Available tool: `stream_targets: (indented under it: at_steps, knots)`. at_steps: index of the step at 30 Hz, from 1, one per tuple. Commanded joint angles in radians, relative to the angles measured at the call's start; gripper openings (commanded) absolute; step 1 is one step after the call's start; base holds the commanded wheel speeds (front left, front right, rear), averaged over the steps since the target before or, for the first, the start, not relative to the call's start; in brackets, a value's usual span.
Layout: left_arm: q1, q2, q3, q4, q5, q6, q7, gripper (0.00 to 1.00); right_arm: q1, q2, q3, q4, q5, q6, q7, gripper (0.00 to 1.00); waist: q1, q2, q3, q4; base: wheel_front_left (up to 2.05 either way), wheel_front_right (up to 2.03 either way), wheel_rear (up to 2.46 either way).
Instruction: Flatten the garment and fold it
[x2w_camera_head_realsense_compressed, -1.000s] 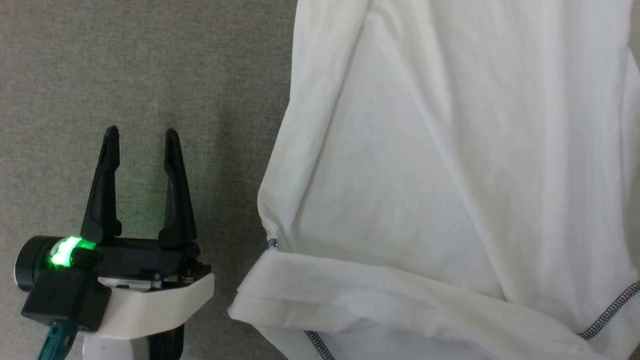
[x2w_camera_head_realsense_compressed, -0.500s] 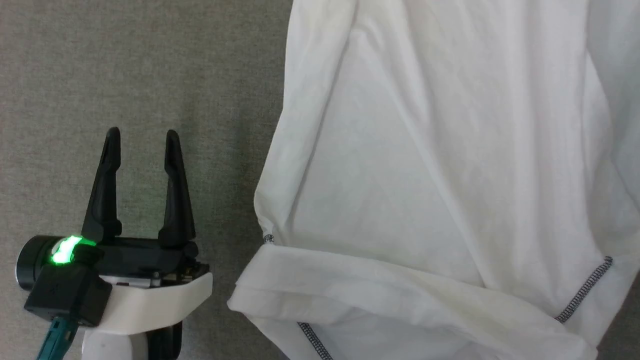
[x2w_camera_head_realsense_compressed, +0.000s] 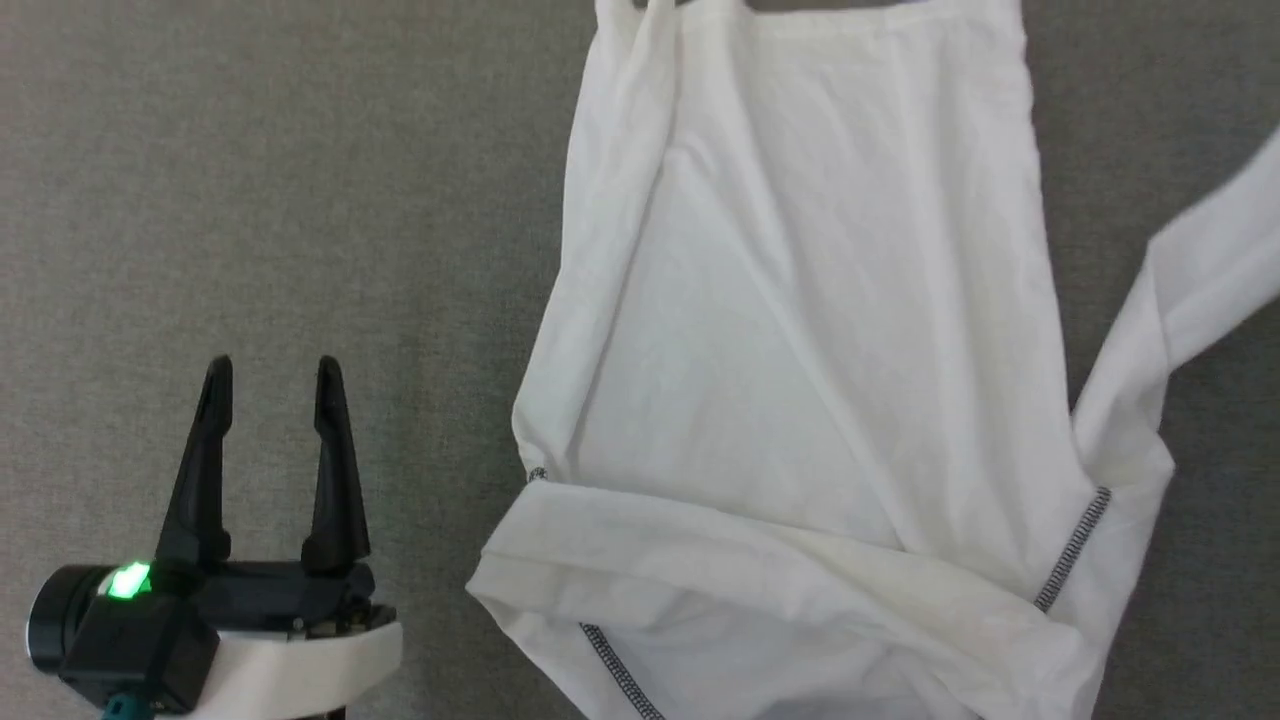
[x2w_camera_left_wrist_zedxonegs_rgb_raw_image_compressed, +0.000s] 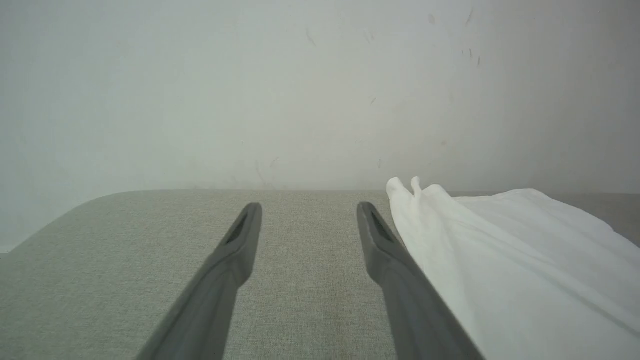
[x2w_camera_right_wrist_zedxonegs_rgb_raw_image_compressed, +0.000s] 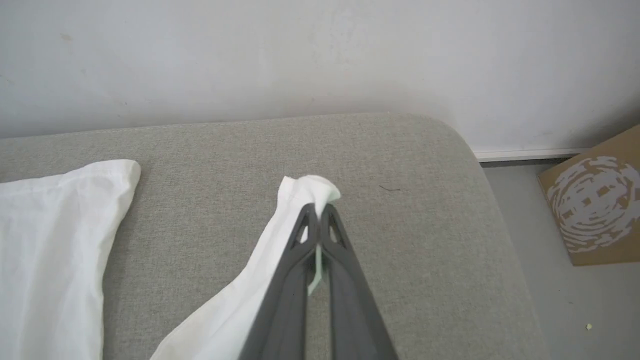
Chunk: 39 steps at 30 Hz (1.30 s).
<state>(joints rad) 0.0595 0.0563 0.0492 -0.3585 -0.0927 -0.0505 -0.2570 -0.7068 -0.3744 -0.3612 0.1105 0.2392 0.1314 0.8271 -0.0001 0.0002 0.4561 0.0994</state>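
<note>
In the middle and right of the head view, a white long-sleeved shirt (x2w_camera_head_realsense_compressed: 800, 330) lies on a grey cloth-covered table (x2w_camera_head_realsense_compressed: 250, 180). The body of the shirt runs from the top edge down to the bottom edge and has many soft creases. One long sleeve (x2w_camera_head_realsense_compressed: 720, 560) is folded across the lower part of the shirt. The other sleeve (x2w_camera_head_realsense_compressed: 1190, 280) points away to the upper right of the frame. Short lines of dark grey stitching (x2w_camera_head_realsense_compressed: 1075, 548) show near the bottom of the shirt. At the lower left of the head view sits the left gripper (x2w_camera_head_realsense_compressed: 274, 365), a little to the side of the shirt and not touching it. Its jaws are spread apart with nothing between them, and a small green light (x2w_camera_head_realsense_compressed: 128, 580) glows on it. In the left wrist view the left gripper (x2w_camera_left_wrist_zedxonegs_rgb_raw_image_compressed: 308, 207) hangs over bare table (x2w_camera_left_wrist_zedxonegs_rgb_raw_image_compressed: 300, 300), with the shirt (x2w_camera_left_wrist_zedxonegs_rgb_raw_image_compressed: 525, 260) just to the right of it. In the right wrist view the right gripper (x2w_camera_right_wrist_zedxonegs_rgb_raw_image_compressed: 318, 209) has its jaws pinched tight on the end of a sleeve (x2w_camera_right_wrist_zedxonegs_rgb_raw_image_compressed: 240, 300), and a bit of white cloth pokes out past the tips. At the right edge of that view a brown cardboard box (x2w_camera_right_wrist_zedxonegs_rgb_raw_image_compressed: 590, 205) stands on the floor (x2w_camera_right_wrist_zedxonegs_rgb_raw_image_compressed: 550, 300) by a white wall (x2w_camera_right_wrist_zedxonegs_rgb_raw_image_compressed: 300, 60).
</note>
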Motion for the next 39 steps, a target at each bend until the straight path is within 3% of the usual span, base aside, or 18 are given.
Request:
stream_targets:
  at_steps: [1, 15, 22, 30, 39]
  knots:
    - [0.013, -0.001, 0.006, 0.004, 0.012, -0.004, -0.005, 1.00, 0.022, -0.006, -0.015, -0.003, 0.007, -0.001, -0.007, 0.00, 0.0001, -0.0002, -0.083, -0.030, 0.00, 0.00, 0.00]
    - [0.119, 0.014, 0.025, -0.002, 0.015, -0.003, -0.005, 1.00, 0.307, -0.075, -0.298, 0.042, 0.016, -0.001, -0.126, 0.00, 0.0001, -0.0002, -0.224, -0.075, 0.00, 0.00, 0.00]
    - [0.152, 0.013, 0.024, -0.004, 0.010, 0.006, -0.004, 1.00, 0.377, -0.089, -0.363, 0.070, 0.017, -0.001, -0.173, 0.00, 0.0001, -0.0002, -0.268, -0.094, 0.00, 0.00, 0.00]
    - [0.173, 0.012, 0.017, -0.001, 0.004, 0.017, 0.005, 1.00, 0.413, -0.058, -0.244, -0.021, 0.101, -0.001, -0.195, 0.00, 0.0001, -0.0002, -0.327, -0.104, 0.00, 0.00, 0.00]
    - [0.219, 0.014, 0.033, -0.016, -0.007, 0.033, 0.019, 1.00, 0.436, 0.012, -0.016, -0.321, 0.217, -0.001, -0.144, 0.00, 0.0001, -0.0002, -0.383, -0.103, 0.00, 0.00, 0.00]
